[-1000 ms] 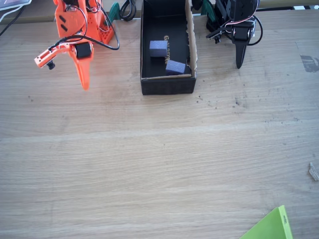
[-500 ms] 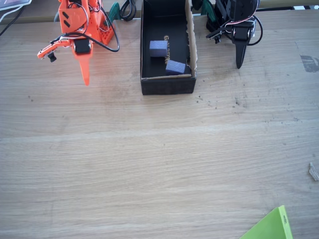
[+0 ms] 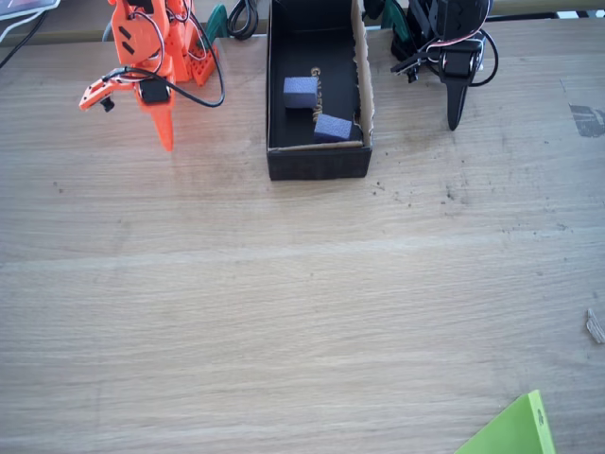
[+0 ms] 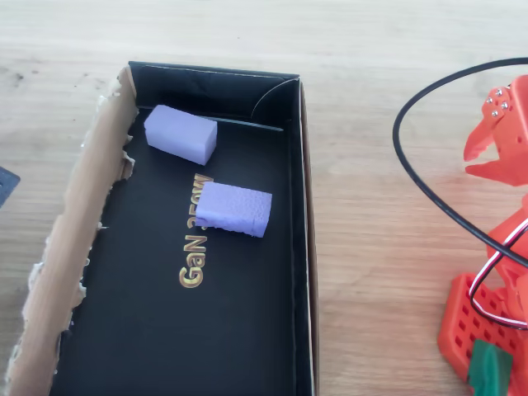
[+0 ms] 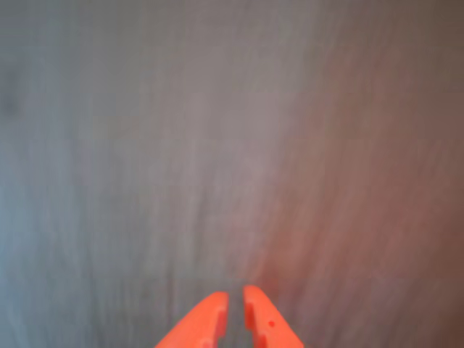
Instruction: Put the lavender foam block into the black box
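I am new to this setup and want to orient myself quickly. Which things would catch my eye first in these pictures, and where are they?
The long black cardboard box at the table's far edge holds two pale lavender foam blocks on its gold-lettered floor. To its left in the overhead view, the bright orange gripper points down over bare wood, its jaws together and holding nothing.

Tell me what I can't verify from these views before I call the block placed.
- Gold lettering on the black box floor: partly covered by a foam block in the wrist view; too small to read in the overhead view.
- The box's near end: cut off by the wrist view's bottom edge.
- Table under the gripper: blurred in the fixed view.
- Orange arm's base: cut off by the overhead view's top edge.
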